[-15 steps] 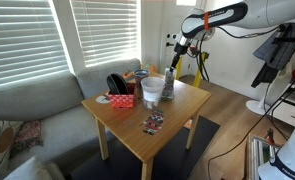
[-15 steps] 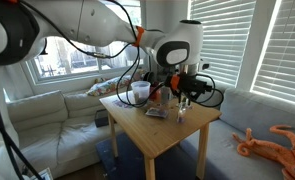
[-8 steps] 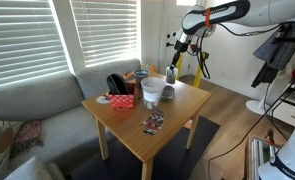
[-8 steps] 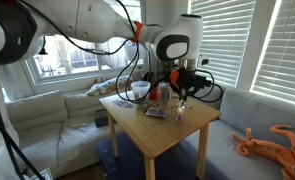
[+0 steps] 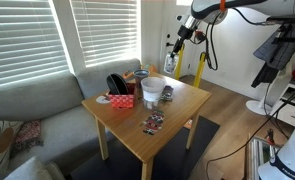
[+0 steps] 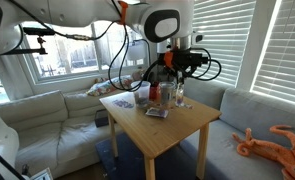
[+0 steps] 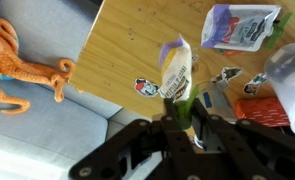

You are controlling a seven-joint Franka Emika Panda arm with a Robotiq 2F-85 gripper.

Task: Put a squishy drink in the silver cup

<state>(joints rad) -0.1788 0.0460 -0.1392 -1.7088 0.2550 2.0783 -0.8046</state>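
Note:
My gripper is shut on the green top of the squishy drink, a slim pale pouch hanging from the jaws. In both exterior views the gripper holds the drink in the air above the far side of the wooden table. The silver cup stands on the table below it, beside a white cup. In the wrist view the silver cup is partly hidden behind the fingers.
A flat dark printed packet lies near the table's front. A red box and other small items sit at the back. A grey sofa flanks the table. An orange octopus toy lies on a cushion.
The gripper has risen with the squishy drink in it, lifting it clear of the table top and above the cups.

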